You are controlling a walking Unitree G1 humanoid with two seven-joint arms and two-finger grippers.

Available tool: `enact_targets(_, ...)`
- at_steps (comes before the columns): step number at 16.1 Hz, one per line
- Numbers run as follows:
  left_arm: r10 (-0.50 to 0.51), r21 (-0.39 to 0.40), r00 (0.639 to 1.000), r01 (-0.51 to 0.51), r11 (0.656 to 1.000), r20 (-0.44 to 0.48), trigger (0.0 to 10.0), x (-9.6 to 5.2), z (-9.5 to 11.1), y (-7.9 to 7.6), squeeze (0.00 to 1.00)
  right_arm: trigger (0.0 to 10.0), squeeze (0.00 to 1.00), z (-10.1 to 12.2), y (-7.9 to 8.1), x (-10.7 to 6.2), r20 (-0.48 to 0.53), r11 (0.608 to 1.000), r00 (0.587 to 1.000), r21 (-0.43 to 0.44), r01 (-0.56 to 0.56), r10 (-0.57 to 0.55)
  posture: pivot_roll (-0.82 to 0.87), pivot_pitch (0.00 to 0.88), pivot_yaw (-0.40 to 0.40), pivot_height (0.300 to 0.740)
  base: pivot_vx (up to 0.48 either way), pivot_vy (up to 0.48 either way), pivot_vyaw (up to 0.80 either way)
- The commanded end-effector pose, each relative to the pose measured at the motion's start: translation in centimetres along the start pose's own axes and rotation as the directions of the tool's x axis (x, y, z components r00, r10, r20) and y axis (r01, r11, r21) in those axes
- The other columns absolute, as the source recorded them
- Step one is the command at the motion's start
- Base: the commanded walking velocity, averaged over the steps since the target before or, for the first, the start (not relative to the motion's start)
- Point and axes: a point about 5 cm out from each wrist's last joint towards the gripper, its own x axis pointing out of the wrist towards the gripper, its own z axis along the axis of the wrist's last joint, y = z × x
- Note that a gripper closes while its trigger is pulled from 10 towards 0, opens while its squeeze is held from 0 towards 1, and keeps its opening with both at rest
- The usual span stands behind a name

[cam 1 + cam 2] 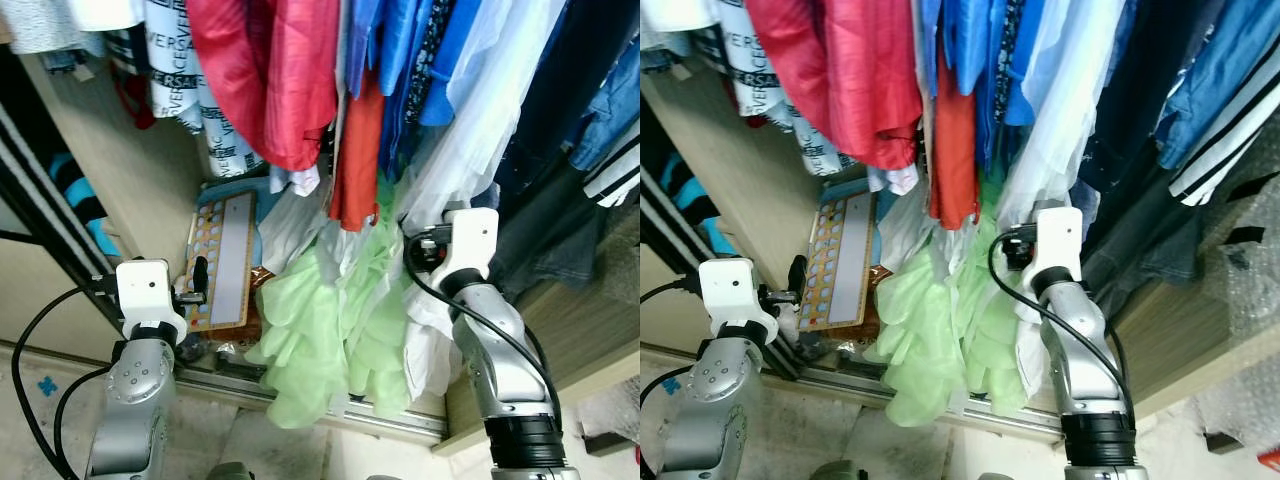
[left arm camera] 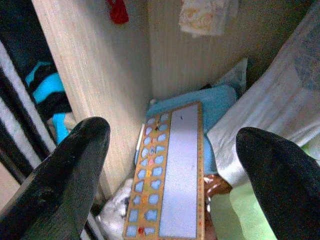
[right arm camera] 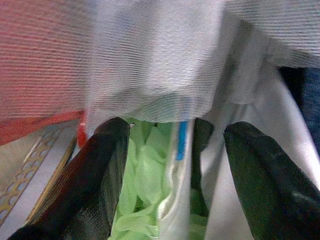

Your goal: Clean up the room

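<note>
Item, wardrobe floor: my left gripper (image 2: 170,165), fingers spread and empty, points at the puzzle board (image 1: 224,262) leaning against the wooden side panel (image 1: 120,170). Item, hanging rail: my right gripper (image 3: 172,170), fingers parted, is pushed among the white garment (image 3: 165,65) and pale green fabric (image 1: 310,340), gripping nothing.

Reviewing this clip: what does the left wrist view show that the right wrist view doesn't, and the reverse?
Left wrist view alone: the wooden closet wall, a blue cushion beneath the board's far end, and the left end effector, fingers wide apart and holding nothing. Right wrist view alone: white mesh fabric, red cloth, and the right end effector, open among the hanging clothes. Both: the patterned board and light green fabric.
</note>
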Motion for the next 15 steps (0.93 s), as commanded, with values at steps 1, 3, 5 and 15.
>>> enact_targets(1,-0.002,0.014,1.0,0.002,1.0,-0.011,10.0,-0.1,0.1,-0.3,0.0,10.0,0.0,-0.8,-0.8,-0.4,-0.025,0.997,0.999,-0.067,0.042,-0.044,0.0,0.0,-0.046,0.74,0.0,0.0,0.0)
enact_targets(3,0.014,0.009,1.0,-0.014,1.0,-0.015,10.0,-0.5,-0.6,-0.2,0.0,10.0,0.0,-1.5,-1.1,-1.4,-0.017,0.996,0.997,-0.053,0.068,-0.069,-0.01,0.0,-0.032,0.74,0.0,0.0,0.0)
enact_targets(5,-0.052,0.026,0.998,0.051,0.998,0.023,10.0,-0.7,-0.5,-0.7,0.0,10.0,0.0,-2.7,-1.8,-2.8,-0.038,0.991,0.995,-0.102,0.084,-0.088,-0.03,0.0,-0.009,0.74,0.0,0.0,0.0)
enact_targets(15,-0.034,0.032,0.999,0.033,0.999,0.023,10.0,1.2,0.1,-1.1,0.0,10.0,0.0,-2.2,0.0,-1.1,0.001,0.998,1.0,-0.056,0.015,-0.015,-0.05,0.0,0.013,0.74,0.0,0.0,0.0)
